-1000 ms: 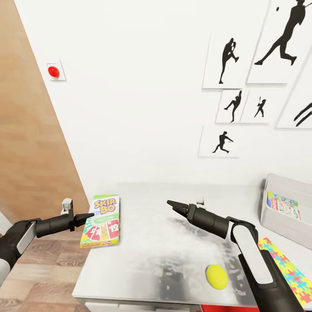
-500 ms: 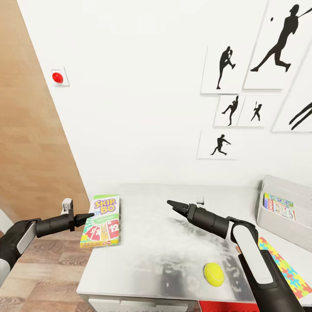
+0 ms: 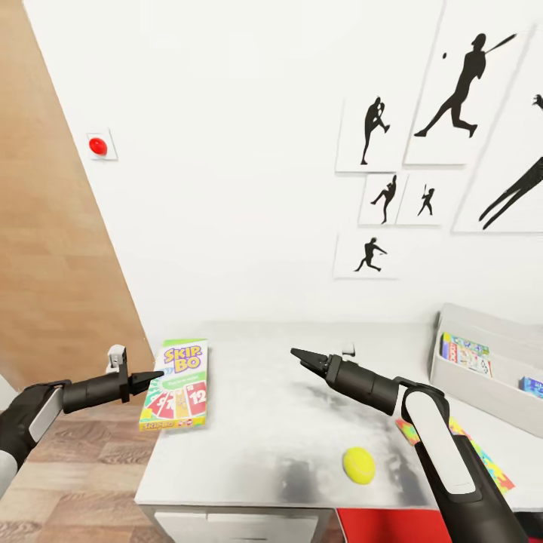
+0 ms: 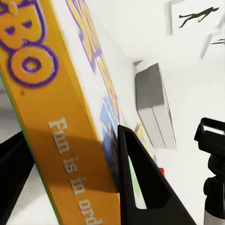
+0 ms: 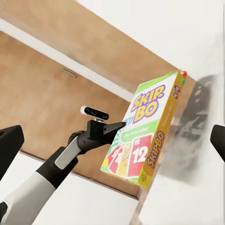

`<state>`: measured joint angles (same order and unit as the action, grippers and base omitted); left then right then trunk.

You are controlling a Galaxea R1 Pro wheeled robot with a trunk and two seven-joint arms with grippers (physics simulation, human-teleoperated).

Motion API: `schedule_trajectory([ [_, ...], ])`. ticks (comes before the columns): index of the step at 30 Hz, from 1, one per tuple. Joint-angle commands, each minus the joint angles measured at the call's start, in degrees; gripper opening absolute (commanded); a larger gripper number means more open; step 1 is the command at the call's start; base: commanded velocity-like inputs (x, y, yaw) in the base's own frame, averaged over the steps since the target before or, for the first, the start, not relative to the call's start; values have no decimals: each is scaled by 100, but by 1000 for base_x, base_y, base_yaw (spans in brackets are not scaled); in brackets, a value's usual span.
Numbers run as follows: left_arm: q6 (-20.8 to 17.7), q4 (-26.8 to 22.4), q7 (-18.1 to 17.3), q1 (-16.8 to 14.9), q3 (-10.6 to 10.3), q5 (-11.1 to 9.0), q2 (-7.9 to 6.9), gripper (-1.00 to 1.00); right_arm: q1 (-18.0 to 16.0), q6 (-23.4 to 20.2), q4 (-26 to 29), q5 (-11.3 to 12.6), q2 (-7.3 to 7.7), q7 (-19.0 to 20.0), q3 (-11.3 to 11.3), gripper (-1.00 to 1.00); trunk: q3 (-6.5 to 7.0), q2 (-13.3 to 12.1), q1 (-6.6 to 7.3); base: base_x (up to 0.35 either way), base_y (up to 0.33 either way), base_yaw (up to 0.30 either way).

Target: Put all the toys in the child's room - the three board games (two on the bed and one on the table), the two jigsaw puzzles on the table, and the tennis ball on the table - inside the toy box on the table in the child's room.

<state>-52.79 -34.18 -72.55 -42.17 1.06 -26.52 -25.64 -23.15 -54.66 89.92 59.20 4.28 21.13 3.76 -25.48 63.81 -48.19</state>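
Our left gripper [image 3: 154,375] is clamped on the card game box [image 3: 176,384]: the left wrist view has a finger [image 4: 140,187] on each side of the box's orange edge [image 4: 56,131]. The box hangs at lower left of the head view, long axis running away from us, over the table's [image 3: 264,445] left edge. The toy box [image 3: 483,373] sits far off at right, so the box must cross the whole tabletop.

Right gripper [image 3: 300,356] is nearer the toy box but empty, fingers spread wide open, forearm angled toward upper left. The tennis ball [image 3: 359,465] and jigsaw puzzle [image 3: 452,445] lie beside that arm.
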Motion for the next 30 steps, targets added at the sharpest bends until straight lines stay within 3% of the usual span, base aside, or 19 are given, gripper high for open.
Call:
schedule_trajectory([
  [1, -38, -1, -5, -1, -1, -11, -2, -100, -5, -9, -1, -41, 2, 40, 2, 100, 19, -38, 22, -1, 0, -174],
  [9, -38, -9, -5, -2, -1, -11, -2, -100, -5, -9, -1, -41, 2, 40, 2, 100, 215, -359, 198, 0, 0, -158],
  [30, -37, -10, -5, -2, -1, -11, 6, -100, -5, -5, -7, -49, 2, 31, 2, 100, 626, -1201, 659, 0, 0, -38],
])
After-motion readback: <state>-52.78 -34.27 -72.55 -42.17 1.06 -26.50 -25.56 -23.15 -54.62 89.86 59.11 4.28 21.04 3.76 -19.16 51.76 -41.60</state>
